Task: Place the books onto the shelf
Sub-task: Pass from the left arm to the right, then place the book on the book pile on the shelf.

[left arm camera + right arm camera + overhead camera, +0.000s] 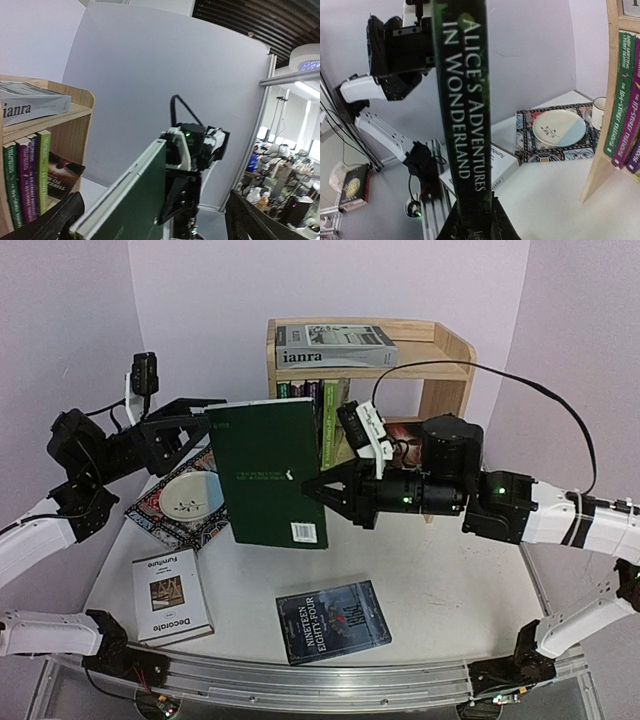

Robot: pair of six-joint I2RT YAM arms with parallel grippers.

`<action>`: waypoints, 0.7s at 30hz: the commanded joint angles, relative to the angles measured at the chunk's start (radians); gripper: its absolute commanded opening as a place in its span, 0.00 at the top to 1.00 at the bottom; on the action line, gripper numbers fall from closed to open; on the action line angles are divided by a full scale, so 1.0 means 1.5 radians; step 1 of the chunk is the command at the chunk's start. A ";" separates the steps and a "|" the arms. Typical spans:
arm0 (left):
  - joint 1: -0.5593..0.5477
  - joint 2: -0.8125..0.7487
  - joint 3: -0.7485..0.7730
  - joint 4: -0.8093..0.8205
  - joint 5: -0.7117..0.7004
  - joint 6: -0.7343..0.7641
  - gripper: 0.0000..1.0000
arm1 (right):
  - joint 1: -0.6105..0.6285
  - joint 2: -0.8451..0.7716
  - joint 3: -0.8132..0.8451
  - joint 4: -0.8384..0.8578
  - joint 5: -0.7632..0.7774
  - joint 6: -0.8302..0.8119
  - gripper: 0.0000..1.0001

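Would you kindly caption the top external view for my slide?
Right gripper holds a dark green book aloft near the pine shelf.

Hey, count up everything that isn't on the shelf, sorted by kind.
Books: 3 (Alice, Decorate, Nineteen Eighty-Four)
Mat: 1
Plate: 1
Mug: 1
Total: 6

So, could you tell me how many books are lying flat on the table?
2: the white Decorate book near left, the dark Nineteen Eighty-Four near centre. The held green book may hide others.
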 commanded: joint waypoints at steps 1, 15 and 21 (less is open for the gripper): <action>-0.002 -0.081 0.006 -0.120 -0.072 0.191 0.00 | -0.006 -0.115 0.018 -0.152 0.079 -0.176 1.00; -0.003 -0.091 0.064 -0.368 -0.203 0.362 0.01 | -0.006 -0.214 0.022 -0.455 0.385 -0.604 1.00; -0.002 -0.088 0.065 -0.372 -0.199 0.360 0.00 | -0.006 -0.183 0.100 -0.433 0.532 -0.738 1.00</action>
